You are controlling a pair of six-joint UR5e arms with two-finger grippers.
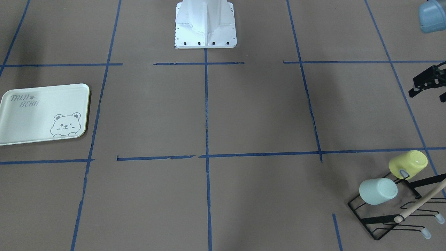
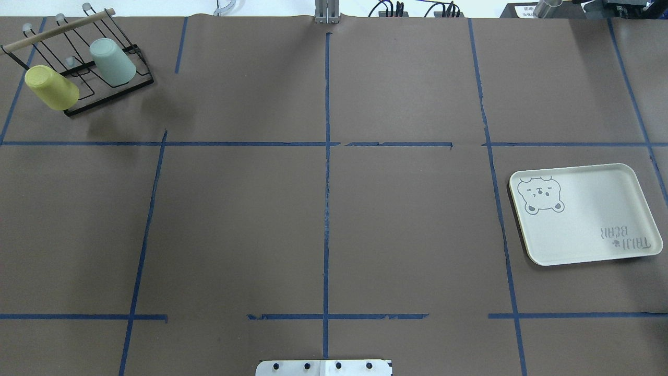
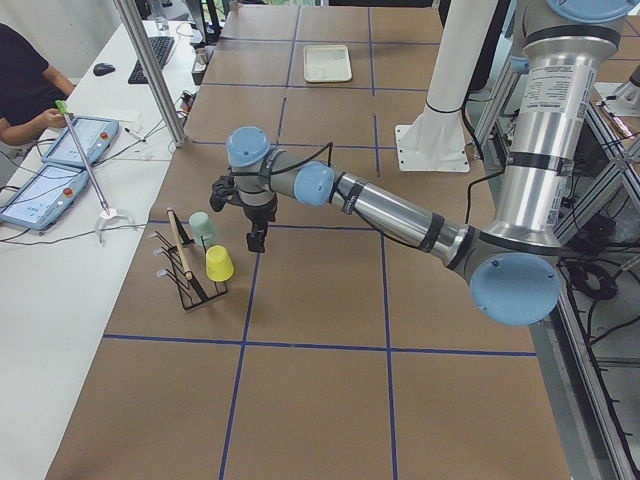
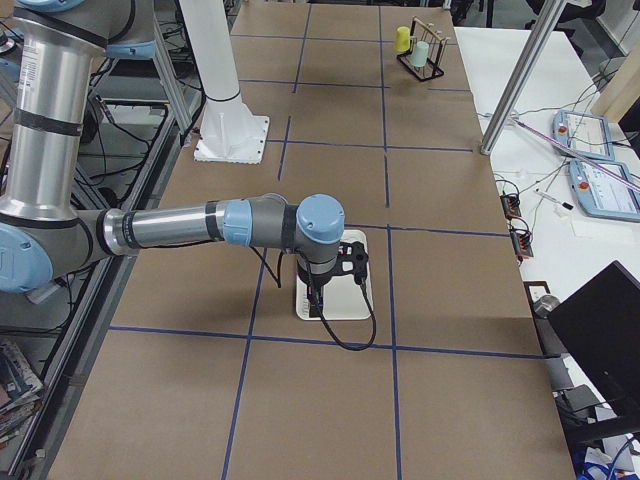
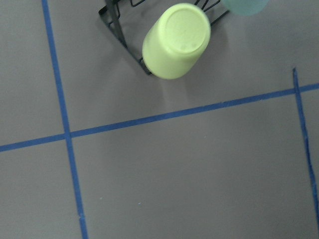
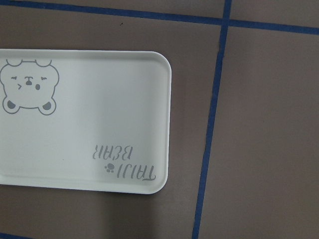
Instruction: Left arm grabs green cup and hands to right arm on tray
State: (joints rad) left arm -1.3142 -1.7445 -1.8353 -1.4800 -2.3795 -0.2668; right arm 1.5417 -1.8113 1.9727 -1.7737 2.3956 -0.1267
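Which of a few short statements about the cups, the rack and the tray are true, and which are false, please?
1. The green cup sits tilted on the black wire rack. True.
2. The yellow cup stands on the tray. False: it sits on the rack next to the green cup, and no cup is on the tray.
3. The tray has a bear drawing in one corner. True.
4. The rack and the tray stand side by side. False: they are at opposite ends of the table, with bare brown surface and blue tape lines between them.
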